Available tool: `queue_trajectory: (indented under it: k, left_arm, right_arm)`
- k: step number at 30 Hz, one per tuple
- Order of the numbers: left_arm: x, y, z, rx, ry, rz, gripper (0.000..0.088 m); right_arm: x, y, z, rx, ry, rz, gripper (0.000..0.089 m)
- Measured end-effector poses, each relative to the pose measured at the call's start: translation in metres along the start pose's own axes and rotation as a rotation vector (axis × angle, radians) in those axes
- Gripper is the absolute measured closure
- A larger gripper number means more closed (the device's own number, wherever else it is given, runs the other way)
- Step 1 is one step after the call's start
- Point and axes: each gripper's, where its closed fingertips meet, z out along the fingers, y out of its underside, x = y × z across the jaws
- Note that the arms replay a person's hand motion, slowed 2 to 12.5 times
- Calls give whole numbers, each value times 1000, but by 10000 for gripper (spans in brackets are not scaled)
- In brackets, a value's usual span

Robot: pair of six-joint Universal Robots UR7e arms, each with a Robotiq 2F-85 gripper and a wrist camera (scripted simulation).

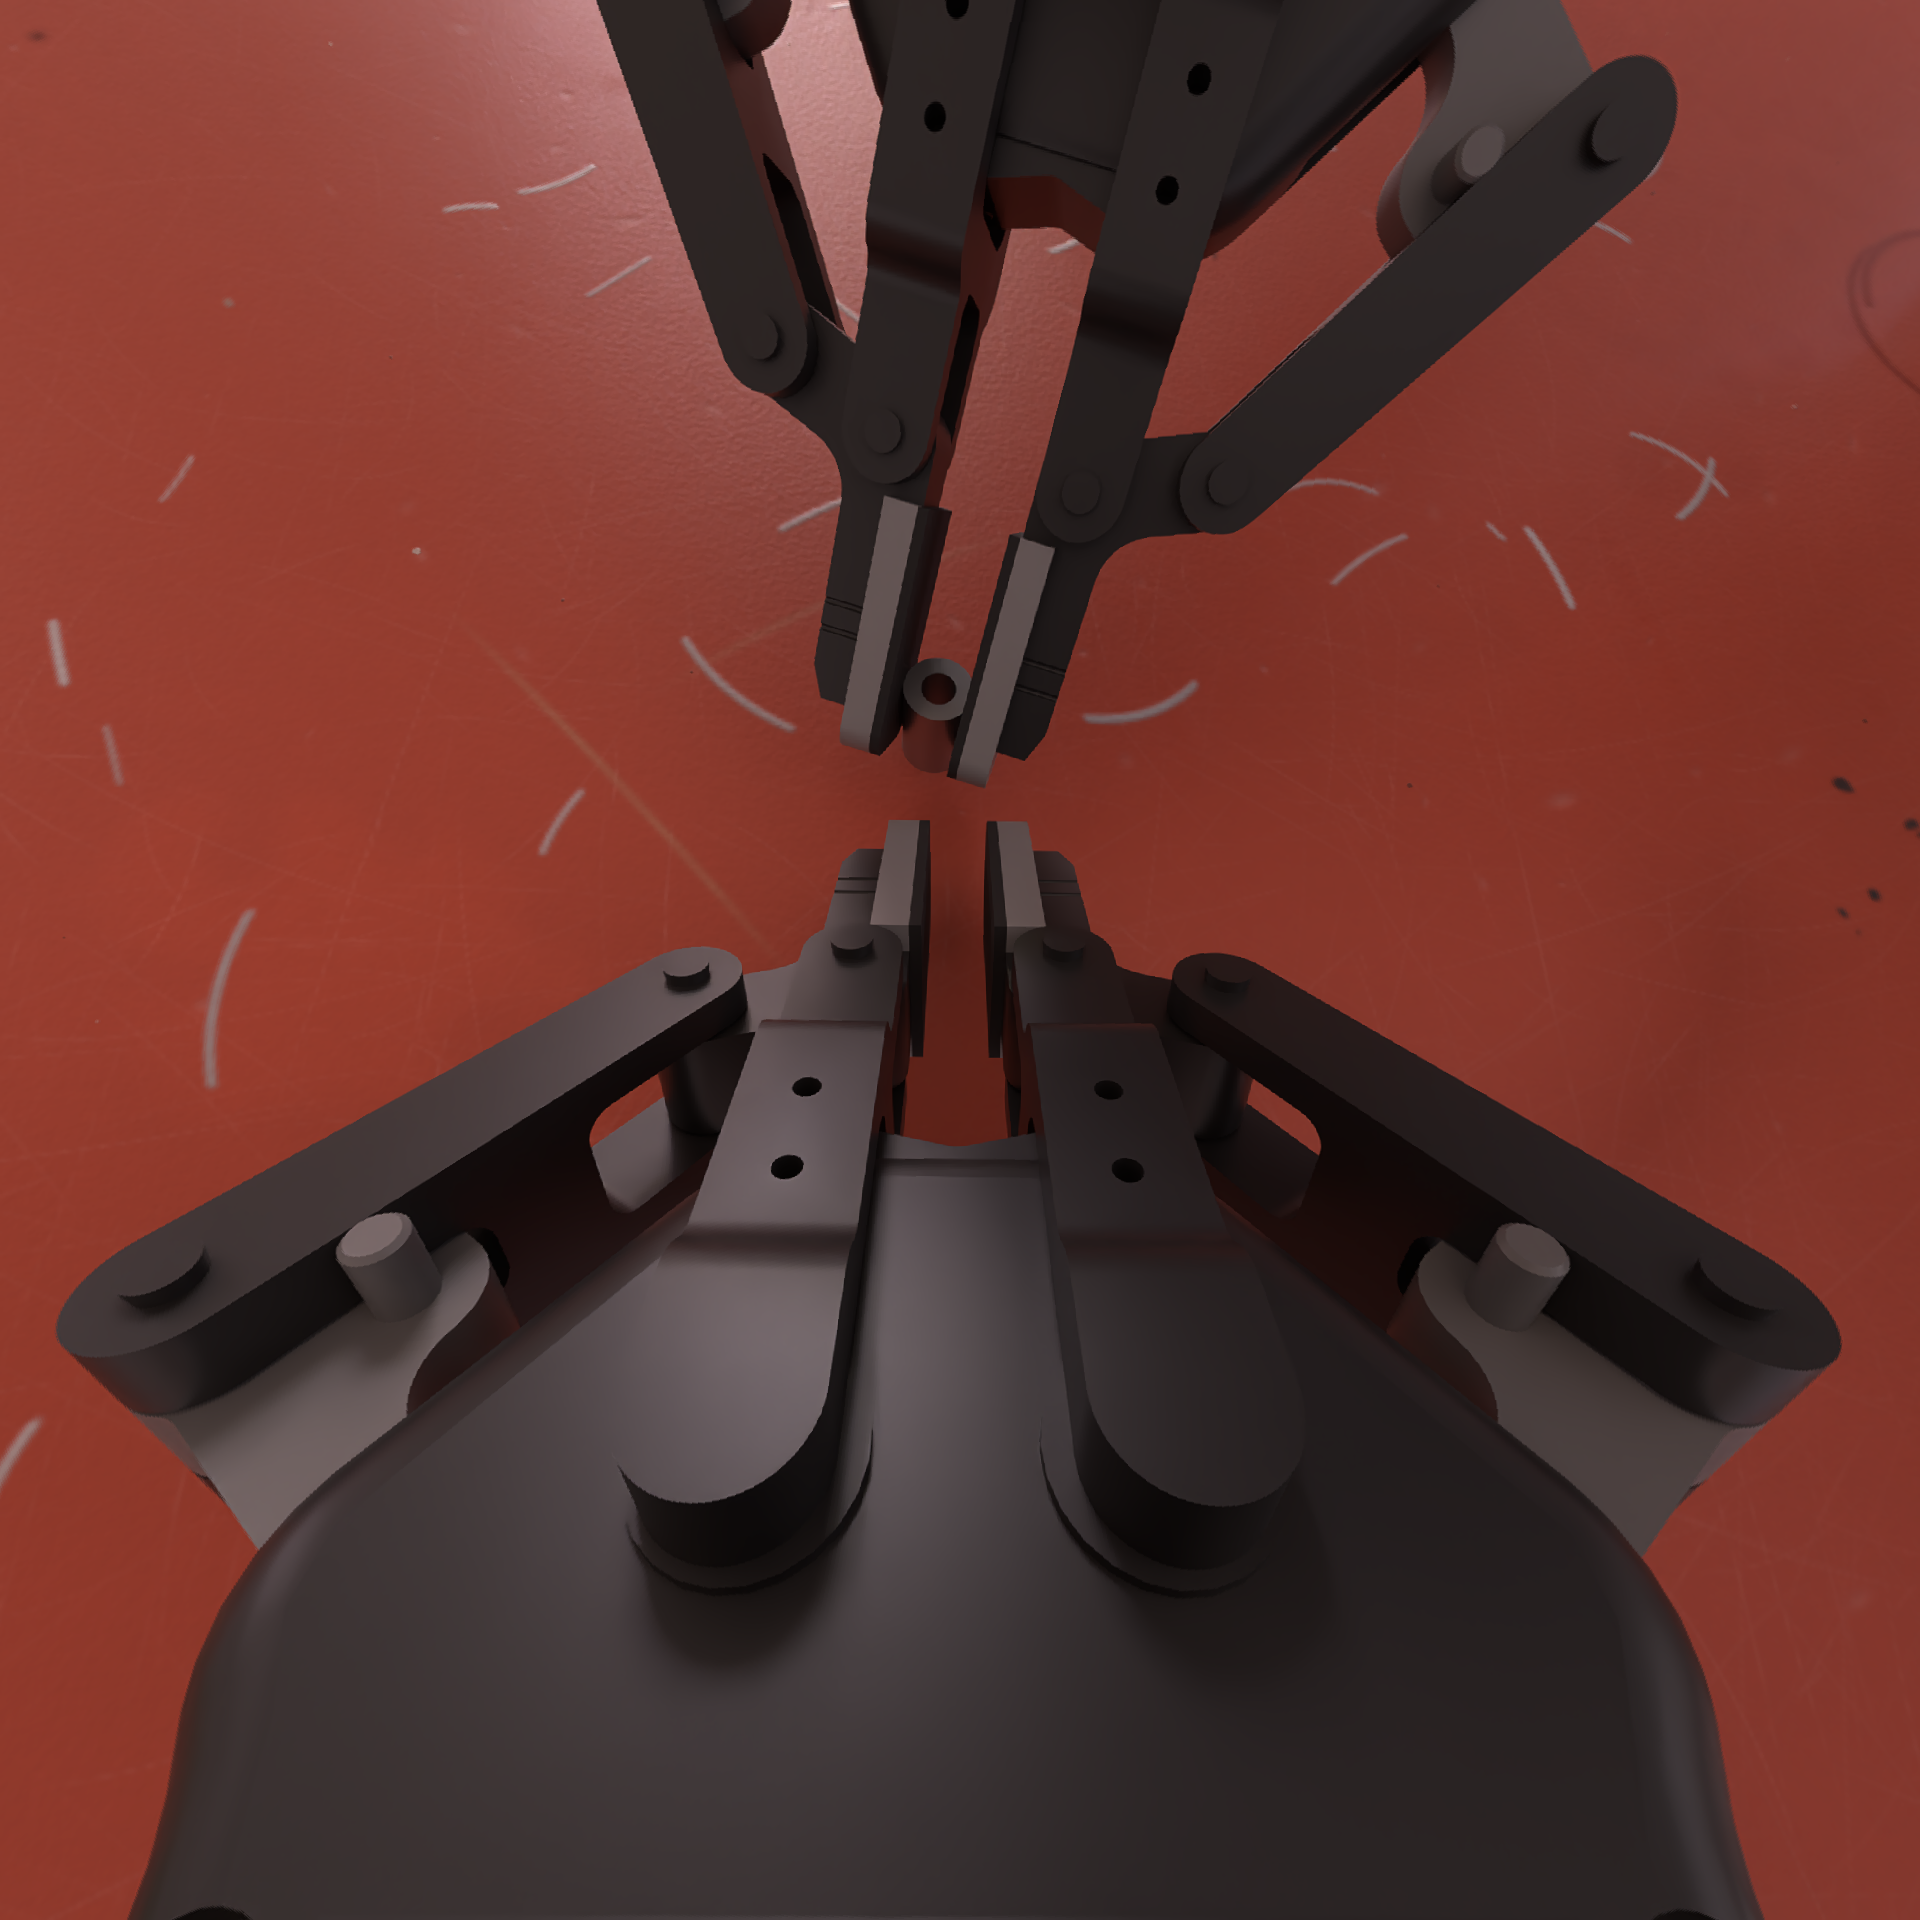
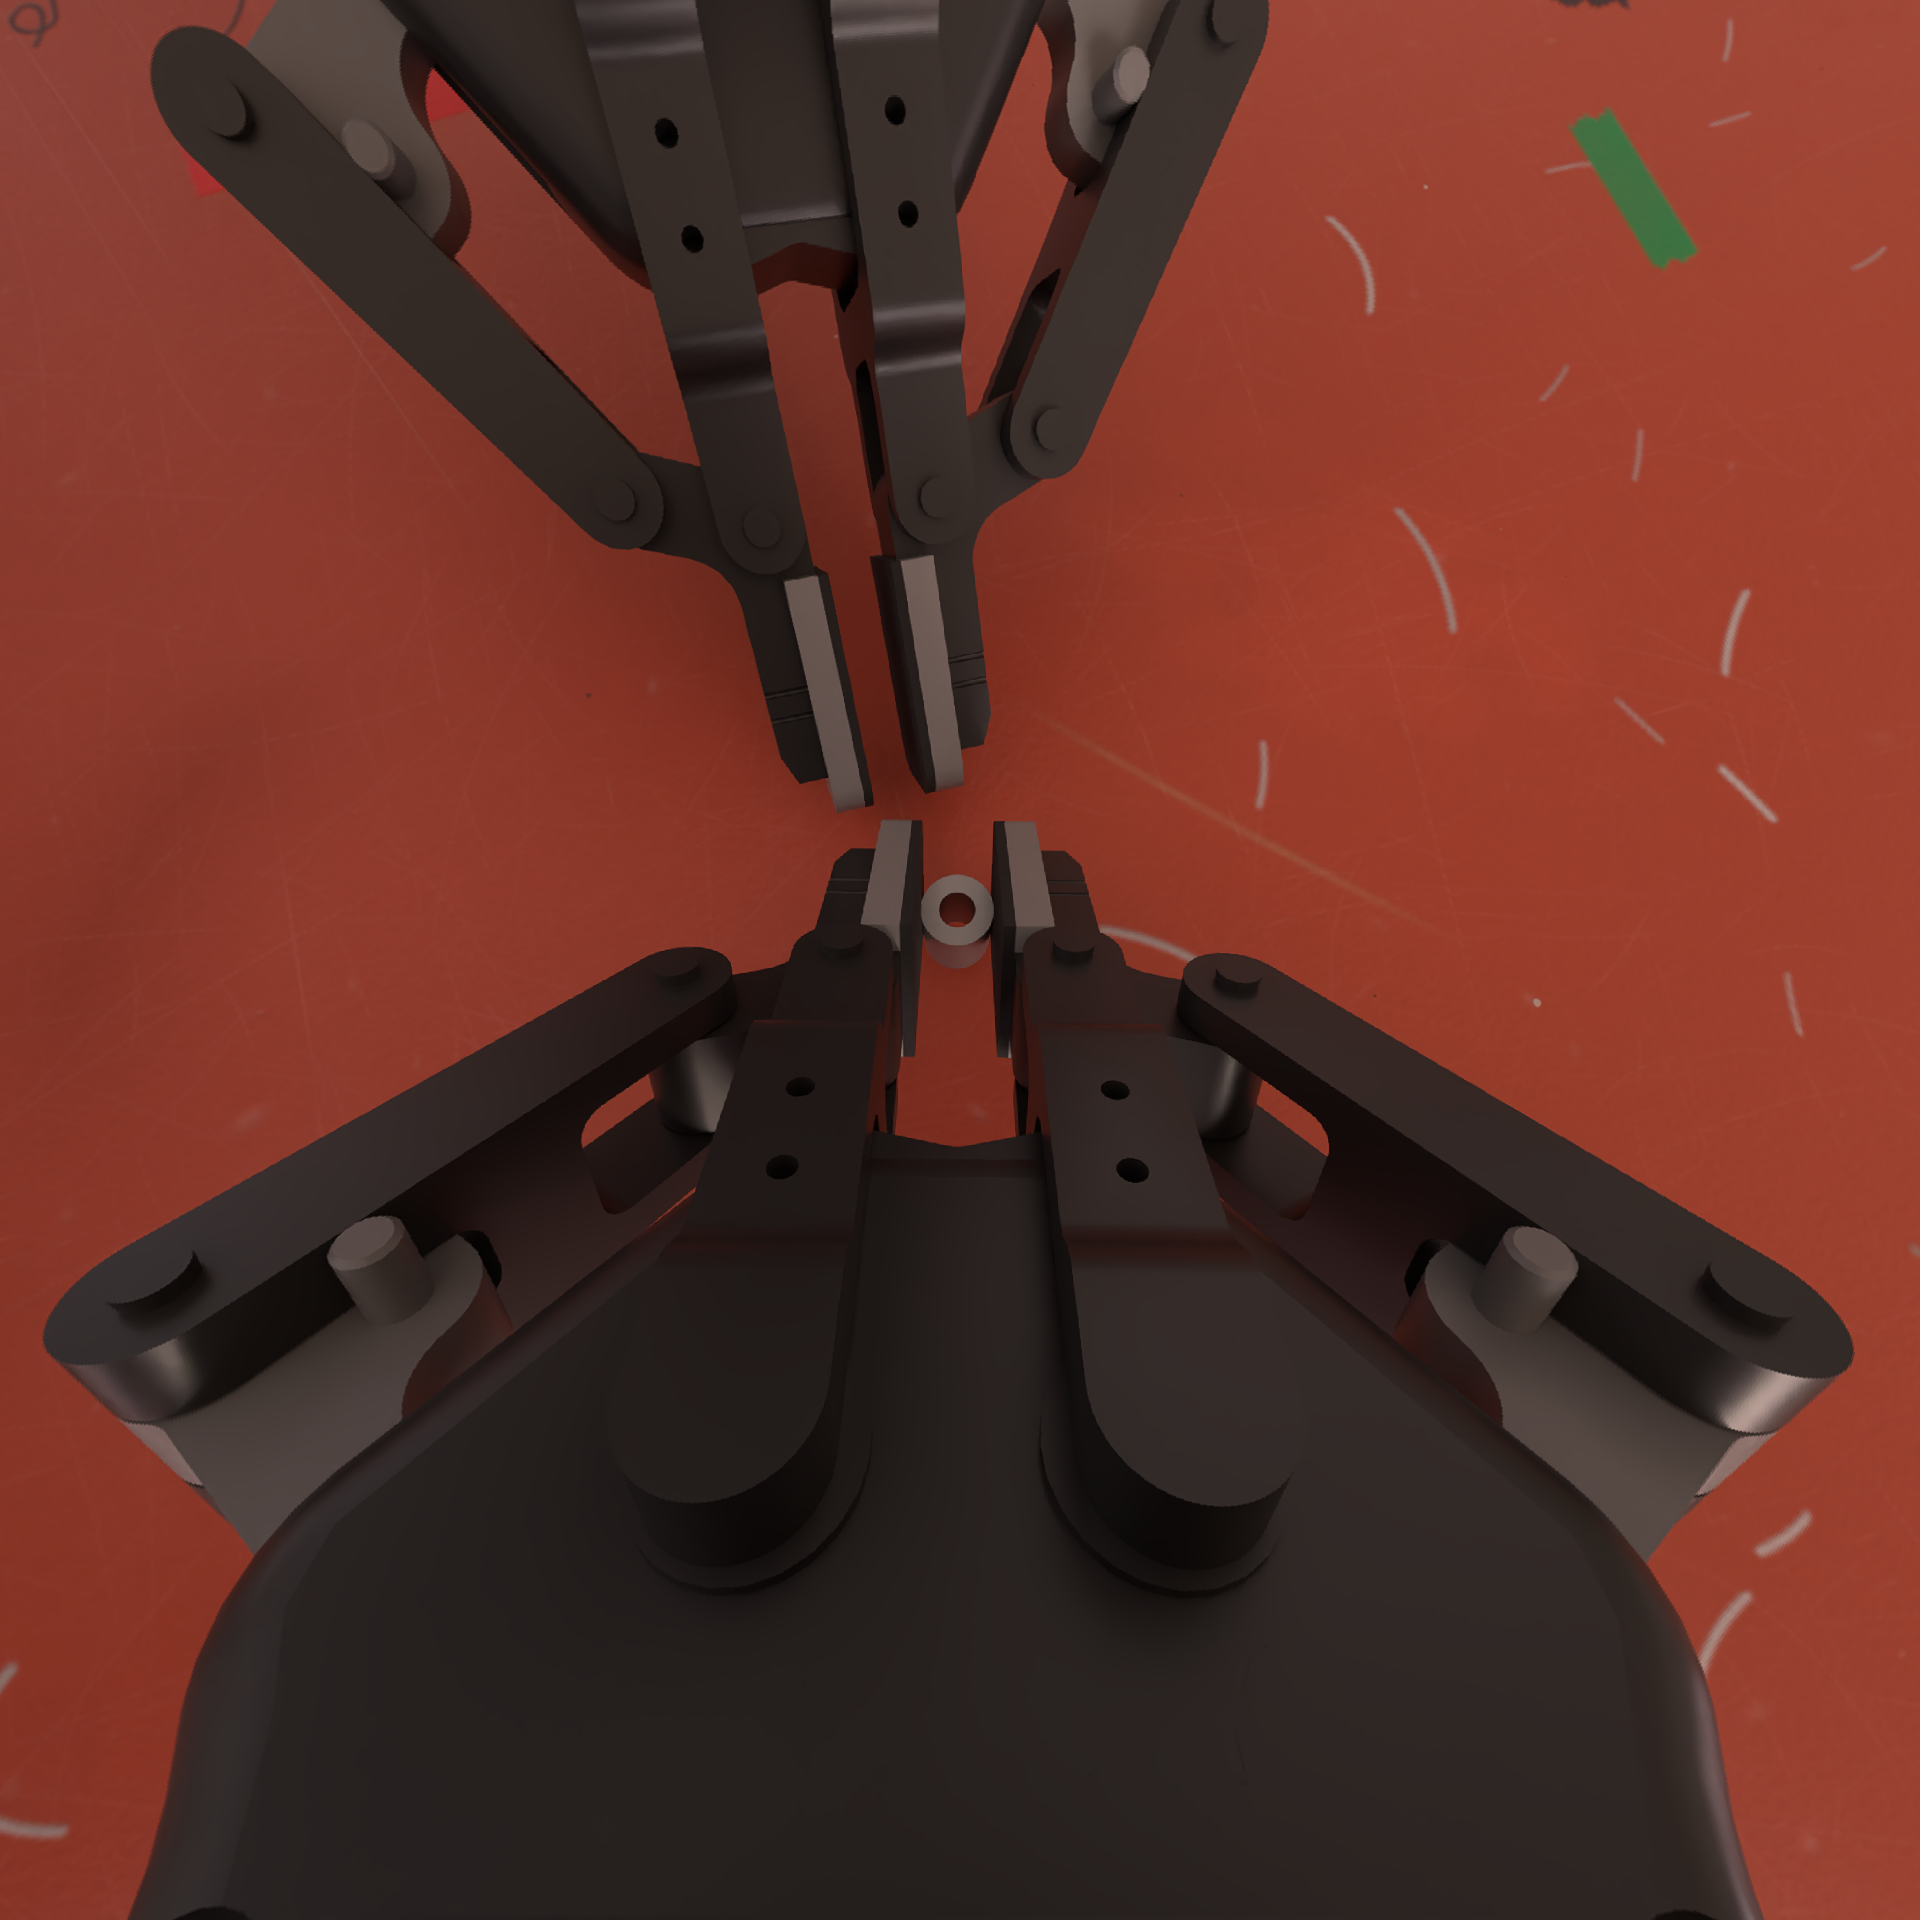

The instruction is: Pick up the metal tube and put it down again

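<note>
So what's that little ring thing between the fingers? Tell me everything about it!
It is the metal tube, a short, pale grey pipe with thick walls and a round hole down its middle. It stands upright, open end facing up. The right gripper has one finger on each side of it, pads right against it. Whether its bottom touches the red table cannot be told. The left gripper is close by, empty.

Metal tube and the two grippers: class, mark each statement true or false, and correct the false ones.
1. The metal tube stands upright between the right gripper fingers. True.
2. The left gripper holds the tube. False: nothing is between its fingers.
3. The table is blue. False: it is red, with pale scratches.
4. A green strip lies on the table. True.
5. The two grippers point tip to tip. True.
</note>
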Motion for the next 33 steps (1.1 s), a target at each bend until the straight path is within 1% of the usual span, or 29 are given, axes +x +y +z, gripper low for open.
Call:
queue_trajectory:
  k: [33]
  left_arm:
    - [0, 0, 0, 1, 1, -3, 788]
  right_arm:
    - [0, -2, -1, 17, 4, 4, 775]
